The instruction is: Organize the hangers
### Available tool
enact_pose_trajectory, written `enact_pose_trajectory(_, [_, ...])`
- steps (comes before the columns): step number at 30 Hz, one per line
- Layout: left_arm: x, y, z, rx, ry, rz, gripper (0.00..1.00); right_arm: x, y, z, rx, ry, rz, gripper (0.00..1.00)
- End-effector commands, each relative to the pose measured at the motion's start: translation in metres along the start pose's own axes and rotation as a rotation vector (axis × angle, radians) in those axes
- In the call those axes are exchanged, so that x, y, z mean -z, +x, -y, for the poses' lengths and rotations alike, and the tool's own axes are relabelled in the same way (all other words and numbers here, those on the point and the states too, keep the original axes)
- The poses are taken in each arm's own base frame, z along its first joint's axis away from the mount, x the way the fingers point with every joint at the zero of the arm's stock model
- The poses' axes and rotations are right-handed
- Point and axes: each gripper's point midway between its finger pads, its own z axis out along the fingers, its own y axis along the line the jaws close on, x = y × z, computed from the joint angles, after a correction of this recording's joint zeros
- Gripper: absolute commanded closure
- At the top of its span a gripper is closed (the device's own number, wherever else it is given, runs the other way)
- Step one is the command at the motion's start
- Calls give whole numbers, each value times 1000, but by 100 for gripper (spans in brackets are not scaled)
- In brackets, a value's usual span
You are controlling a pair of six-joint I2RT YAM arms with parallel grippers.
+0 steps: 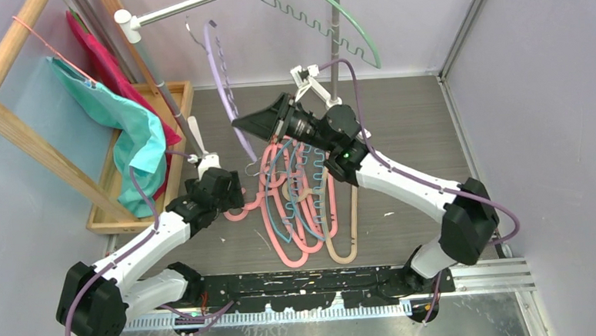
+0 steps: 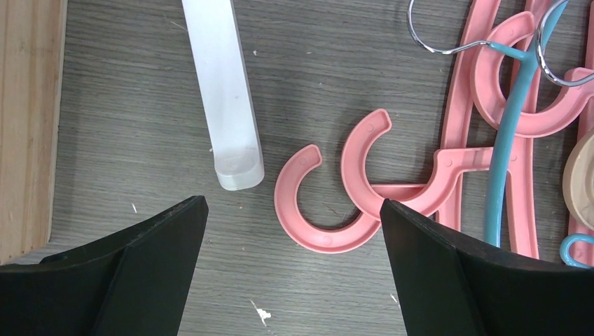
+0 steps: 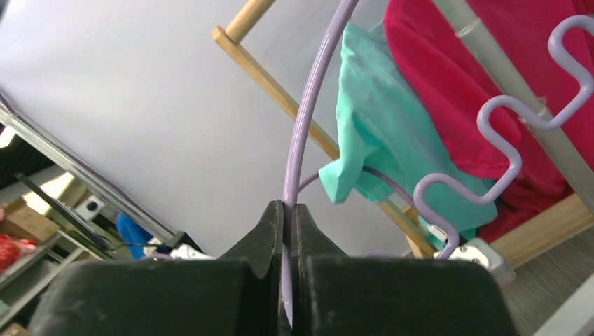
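My right gripper [image 1: 240,122] is raised above the table and shut on the thin bar of a lavender hanger [image 1: 220,72]. In the right wrist view its jaws [image 3: 287,210] pinch that lavender hanger [image 3: 298,133], whose notched bar curls to the right. A green notched hanger [image 1: 333,24] hangs at the top by the pole. A pile of pink, teal and beige hangers [image 1: 305,206] lies on the table. My left gripper [image 1: 233,196] is open and empty, low over two pink hooks [image 2: 329,217] at the pile's left edge [image 2: 294,203].
A wooden frame rack [image 1: 15,121] with a teal cloth [image 1: 135,138] and a red cloth [image 1: 101,63] stands at the left over a wooden tray [image 1: 105,216]. A metal rail [image 1: 194,5] and a pole [image 1: 337,50] stand behind. A white rack foot [image 2: 220,91] lies left of the hooks.
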Motion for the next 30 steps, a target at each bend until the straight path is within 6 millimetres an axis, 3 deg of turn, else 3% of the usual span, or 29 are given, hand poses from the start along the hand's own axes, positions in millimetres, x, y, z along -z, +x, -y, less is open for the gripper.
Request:
enact_pose_trajectory(1, [2, -15, 5, 23, 9, 49, 2, -3, -61, -61, 35, -251, 126, 99])
enact_pose_trajectory(9, [3, -19, 7, 20, 12, 55, 2, -13, -102, -35, 32, -250, 214, 99])
enact_pose_trajectory(16, [5, -20, 5, 24, 15, 62, 2, -22, -117, 12, -42, -180, 255, 99])
enact_pose_trajectory(21, [5, -18, 5, 26, 18, 60, 2, -9, -122, 40, -115, -148, 300, 99])
enact_pose_trajectory(30, [1, -15, 6, 22, 10, 48, 2, 24, -149, 53, -95, -103, 377, 99])
